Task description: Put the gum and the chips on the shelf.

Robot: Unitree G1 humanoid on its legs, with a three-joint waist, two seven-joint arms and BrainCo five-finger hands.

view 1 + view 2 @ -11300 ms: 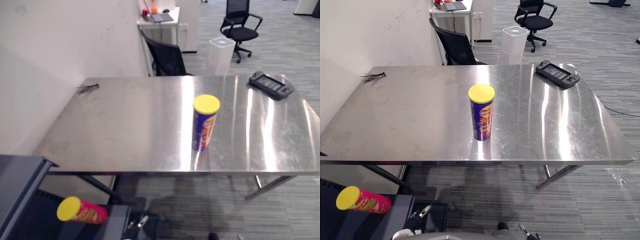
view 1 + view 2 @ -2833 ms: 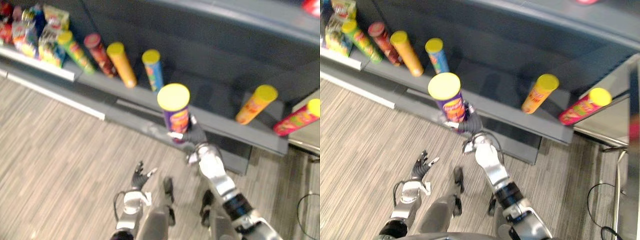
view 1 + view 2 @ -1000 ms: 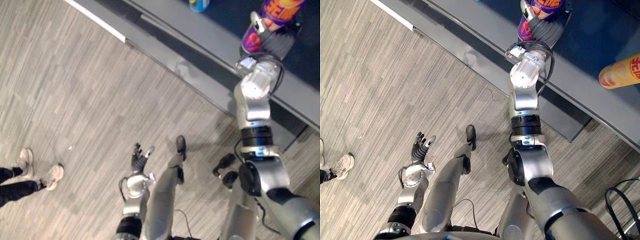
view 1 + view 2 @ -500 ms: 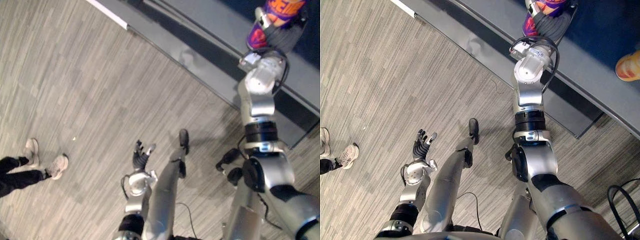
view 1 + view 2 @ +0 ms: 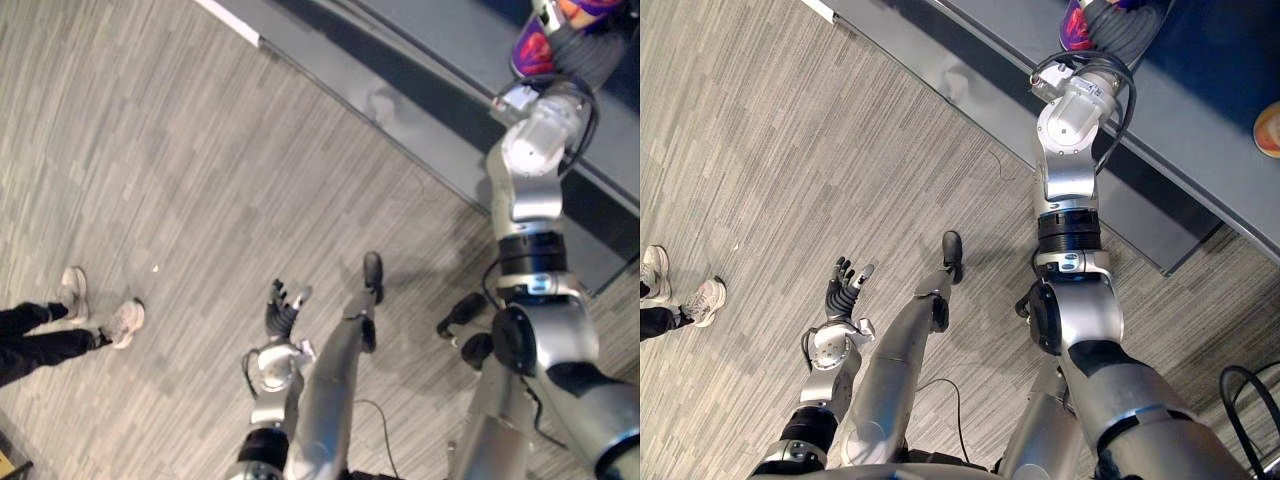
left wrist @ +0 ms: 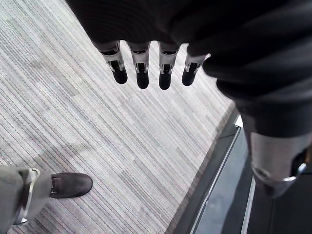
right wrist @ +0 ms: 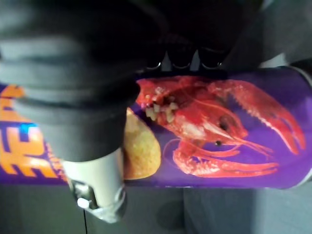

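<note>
We see our right hand [image 5: 1127, 35] reaching to the grey shelf [image 5: 440, 55], closed around the chips [image 7: 234, 112]. The chips are a purple can with a red crayfish and a single crisp pictured on its side. In the right wrist view the fingers [image 7: 181, 57] curl over the far side of the can and the thumb [image 7: 95, 185] crosses its near side, so the can sits clamped between them against the palm. Past the hand, the can is over the shelf board, within the shelf's front edge. We cannot tell whether its base touches the board. Another can, orange [image 5: 1270, 130], lies on the same shelf, off to the outer side of our right hand and well apart from it.

Our left hand [image 5: 280, 312] hangs low, well apart from the right hand and the shelf, over the striped grey floor [image 5: 150, 150]. It holds nothing. In its own wrist view the fingers [image 6: 141, 73] run straight in a row, slightly spread, with the floor beyond their dark tips and the shelf's lower edge off to one side.

Farther out on the left hand's outer side a person stands on the floor. We see dark trouser legs and pale shoes [image 5: 120, 322], well apart from that hand.
</note>
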